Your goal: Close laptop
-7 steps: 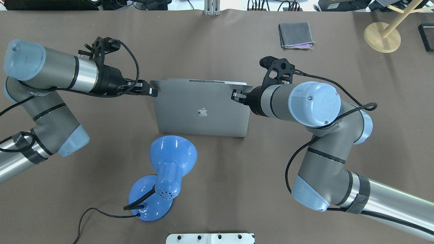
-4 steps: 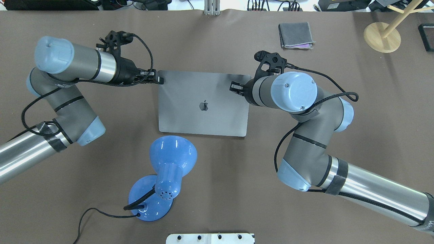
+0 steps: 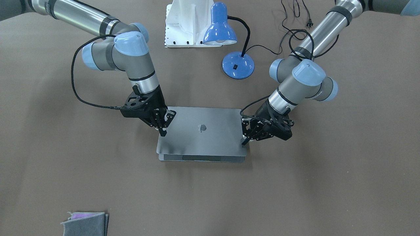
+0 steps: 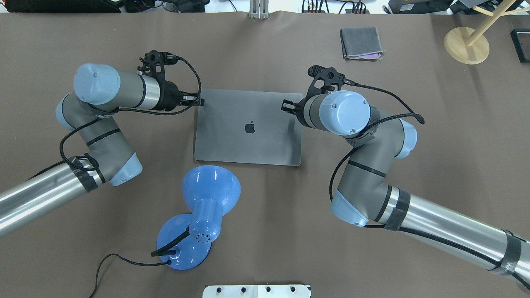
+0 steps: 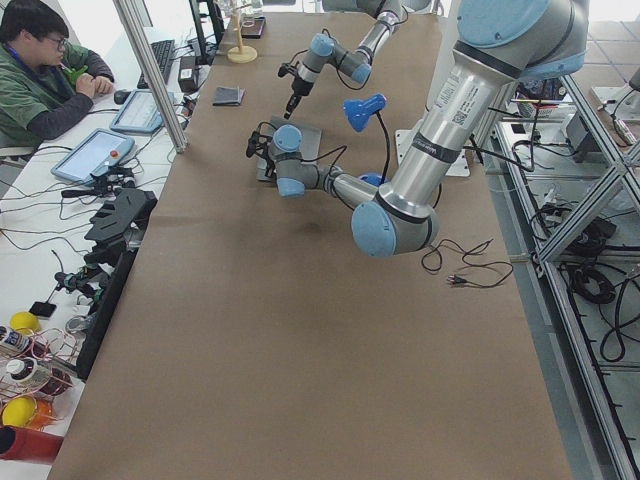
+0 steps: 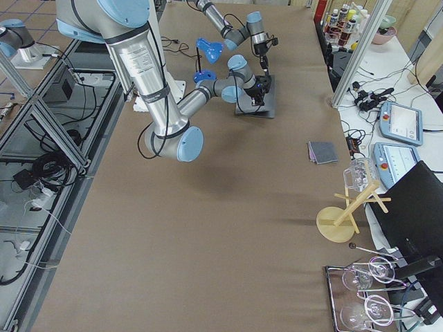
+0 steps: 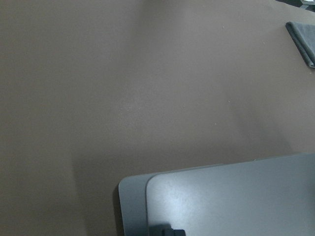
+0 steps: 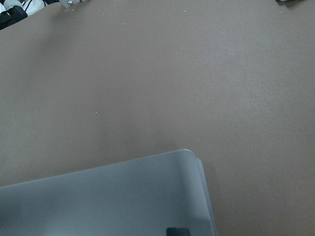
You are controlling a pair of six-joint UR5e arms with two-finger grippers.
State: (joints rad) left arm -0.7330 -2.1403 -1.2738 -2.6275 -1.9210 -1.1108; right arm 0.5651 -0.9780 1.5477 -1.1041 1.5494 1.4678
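The space-grey laptop (image 4: 248, 136) lies mid-table, apple logo up. Its lid is almost flat on the base, with a thin gap along the far edge in the front-facing view (image 3: 203, 144). My left gripper (image 4: 200, 101) is shut, its tips on the lid's far left corner; it also shows in the front-facing view (image 3: 243, 139). My right gripper (image 4: 285, 106) is shut, its tips on the lid's far right corner, seen too in the front-facing view (image 3: 163, 131). The wrist views show the lid corners (image 7: 221, 201) (image 8: 98, 196) just inside the base's edge.
A blue desk lamp (image 4: 207, 207) with a black cord stands right behind the laptop's hinge side. A folded grey cloth (image 4: 361, 42) lies far right, with a wooden stand (image 4: 466, 44) beyond it. A white base plate (image 4: 256, 291) is at the near edge.
The lid has gone down from half open to almost flat. Both grippers moved down and away from the robot with the lid's far corners.
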